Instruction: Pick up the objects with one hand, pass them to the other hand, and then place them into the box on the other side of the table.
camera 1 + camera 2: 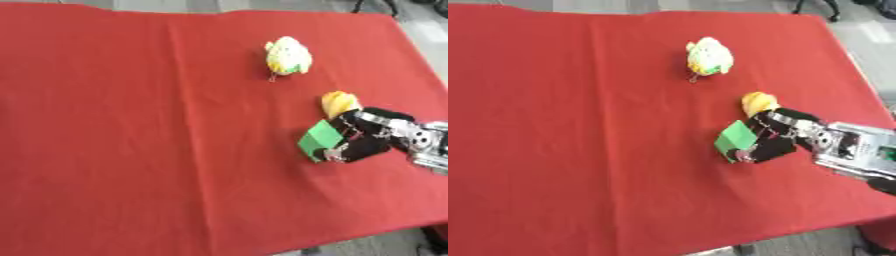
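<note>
Left eye view looks down on a table draped in a red cloth (pixel 131 150), slightly creased, with fold lines running across it. From the right edge the robot's right hand (pixel 776 140), black with silver joints, reaches in low over the cloth. Its fingers are curled around a green block (pixel 735 139), a small cube with flat faces and sharp corners, tipped on an angle near the right edge of the table. Just beyond the hand, touching or nearly touching it, lies a small yellow thing (pixel 339 102), rounded and smooth, perhaps a toy fruit. Farther toward the far edge sits a pale yellow and white lump (pixel 288 55) with green patches, soft-looking and bumpy, well apart from the hand.

The left hand is not visible, and no box shows in either view.

This looks like the first step, the pick-up. Next the block would need lifting clear of the cloth and carrying toward the table's middle, where the left hand could take it.
</note>
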Action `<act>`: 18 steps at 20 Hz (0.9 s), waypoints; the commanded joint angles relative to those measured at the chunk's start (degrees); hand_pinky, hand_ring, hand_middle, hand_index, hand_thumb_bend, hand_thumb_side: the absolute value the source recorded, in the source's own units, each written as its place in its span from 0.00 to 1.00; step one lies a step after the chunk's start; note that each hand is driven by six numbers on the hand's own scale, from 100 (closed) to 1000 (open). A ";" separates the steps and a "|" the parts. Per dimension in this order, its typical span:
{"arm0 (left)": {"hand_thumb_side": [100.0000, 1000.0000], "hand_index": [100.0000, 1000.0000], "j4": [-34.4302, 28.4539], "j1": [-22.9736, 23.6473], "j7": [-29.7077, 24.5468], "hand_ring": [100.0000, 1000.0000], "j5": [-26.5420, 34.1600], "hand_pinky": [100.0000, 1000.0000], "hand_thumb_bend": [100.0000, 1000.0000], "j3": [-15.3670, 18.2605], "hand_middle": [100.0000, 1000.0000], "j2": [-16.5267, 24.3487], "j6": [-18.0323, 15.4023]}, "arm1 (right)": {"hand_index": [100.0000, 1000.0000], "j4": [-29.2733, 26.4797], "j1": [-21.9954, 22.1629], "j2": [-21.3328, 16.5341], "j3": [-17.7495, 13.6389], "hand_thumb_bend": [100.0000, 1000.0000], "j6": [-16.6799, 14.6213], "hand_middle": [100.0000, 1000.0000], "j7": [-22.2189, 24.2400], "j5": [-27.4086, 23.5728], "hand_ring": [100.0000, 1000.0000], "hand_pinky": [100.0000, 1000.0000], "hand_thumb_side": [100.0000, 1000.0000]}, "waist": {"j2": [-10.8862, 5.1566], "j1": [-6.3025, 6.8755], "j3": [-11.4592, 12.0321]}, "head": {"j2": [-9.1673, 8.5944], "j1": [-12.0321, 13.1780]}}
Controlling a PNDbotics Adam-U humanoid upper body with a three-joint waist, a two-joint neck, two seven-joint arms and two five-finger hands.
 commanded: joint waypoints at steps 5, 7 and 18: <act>0.70 0.66 -0.69 -0.80 -0.35 0.76 0.15 1.00 0.03 -0.15 0.70 0.90 0.11 | 0.68 -0.18 -0.53 -1.13 -0.55 0.34 -0.15 0.50 -1.33 -0.44 0.63 0.66 0.08 | 0.24 0.53 -0.05 | 0.33 -0.29; 0.70 0.66 -0.71 -0.80 -0.37 0.76 0.17 1.00 0.03 -0.13 0.70 0.89 0.11 | 0.68 -0.18 -0.58 -1.13 -0.58 0.35 -0.17 0.49 -1.21 -0.07 0.62 0.66 0.04 | 0.25 0.53 -0.04 | 0.33 -0.29; 0.70 0.66 -0.70 -0.79 -0.55 0.76 0.22 1.00 0.03 -0.22 0.70 0.94 0.13 | 0.62 -0.18 2.14 -0.13 -0.55 0.24 -2.52 0.44 -1.96 2.30 0.58 0.63 0.00 | 0.36 0.57 -0.20 | 0.33 -0.23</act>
